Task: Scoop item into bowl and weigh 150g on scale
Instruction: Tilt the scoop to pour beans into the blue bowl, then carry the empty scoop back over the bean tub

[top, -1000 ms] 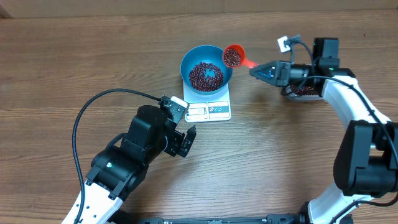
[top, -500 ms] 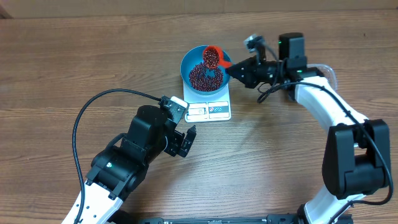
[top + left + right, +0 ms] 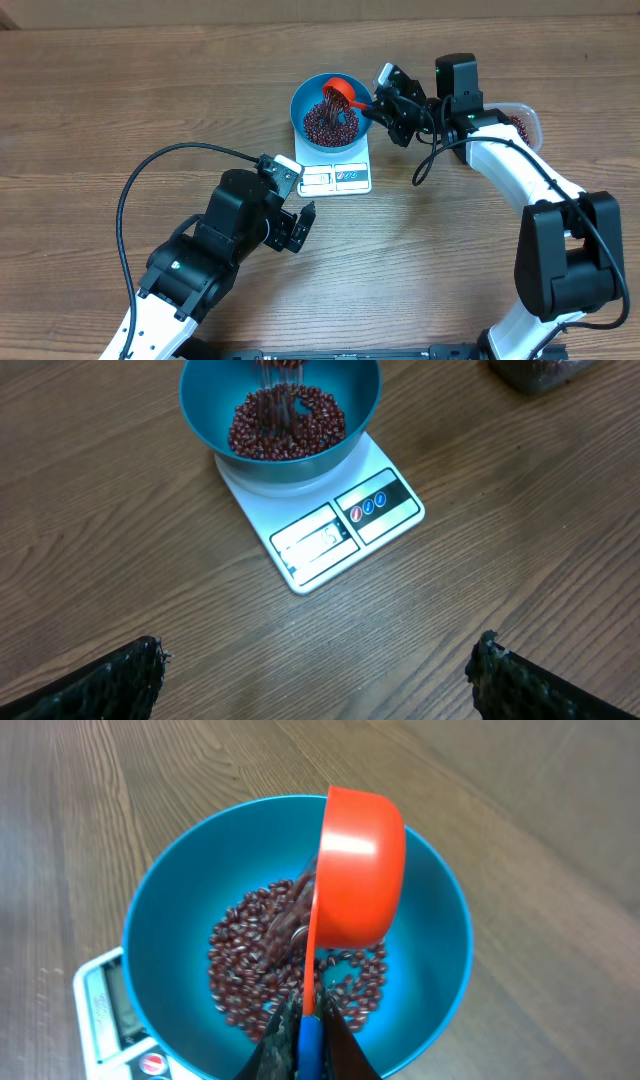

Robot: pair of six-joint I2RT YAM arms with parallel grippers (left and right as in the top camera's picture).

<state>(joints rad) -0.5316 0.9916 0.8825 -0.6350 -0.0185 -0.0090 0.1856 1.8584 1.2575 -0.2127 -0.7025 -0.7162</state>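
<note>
The blue bowl (image 3: 307, 103) (image 3: 350, 410) (image 3: 170, 900) sits on the white scale (image 3: 350, 178) (image 3: 345, 525) (image 3: 100, 995) and holds a heap of dark red beans (image 3: 330, 122) (image 3: 285, 425) (image 3: 245, 955). My right gripper (image 3: 385, 103) (image 3: 311, 1025) is shut on the blue handle of the red scoop (image 3: 341, 89) (image 3: 358, 865), which is tipped on its side over the bowl with beans streaming out. My left gripper (image 3: 296, 222) (image 3: 318, 672) stands open over bare table, in front of the scale, with nothing between its fingers.
A clear plastic tub (image 3: 524, 118) (image 3: 535, 370) with more beans stands to the right of the scale, partly behind my right arm. A black cable (image 3: 150, 165) loops over the table at the left.
My right gripper has carried the scoop from beside the bowl to over it and rolled it, so beans now pour into the bowl. The left arm has not moved.
</note>
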